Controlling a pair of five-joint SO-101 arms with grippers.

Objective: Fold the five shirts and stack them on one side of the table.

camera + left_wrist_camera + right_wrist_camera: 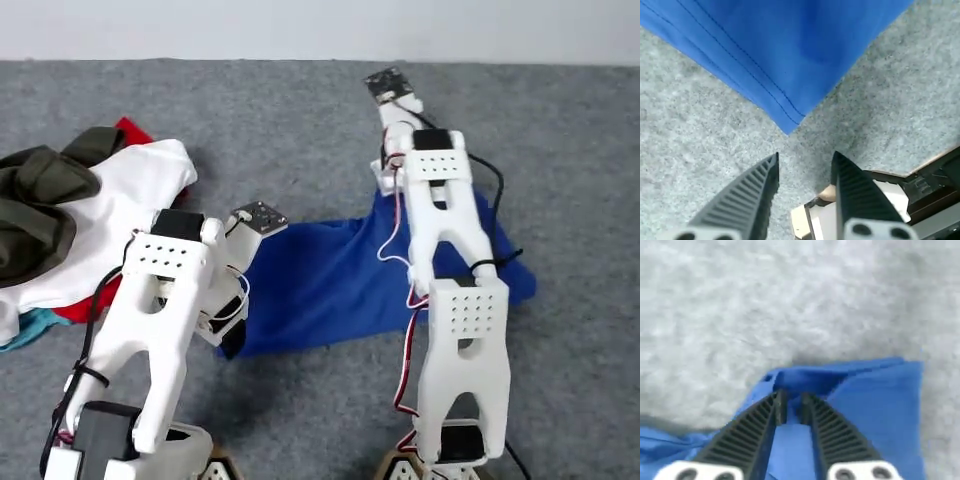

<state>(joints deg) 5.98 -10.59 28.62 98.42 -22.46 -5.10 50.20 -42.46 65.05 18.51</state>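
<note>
We see the blue shirt (320,280) spread out in the middle of the grey counter (580,150). Our right hand (792,394) is at the shirt's far edge, its fingers pressed together on a raised fold and pinching the cloth. Our left hand (805,156) is spread with nothing between its fingers, just beside the shirt's near left corner. At the left a white shirt (130,205), an olive shirt (40,200), a red shirt (127,130) and a teal shirt (25,330) lie in a loose heap.

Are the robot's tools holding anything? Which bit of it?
The right tool pinches the blue shirt at a bunched-up edge. The left tool is open and holds nothing, just off a corner of the shirt.
</note>
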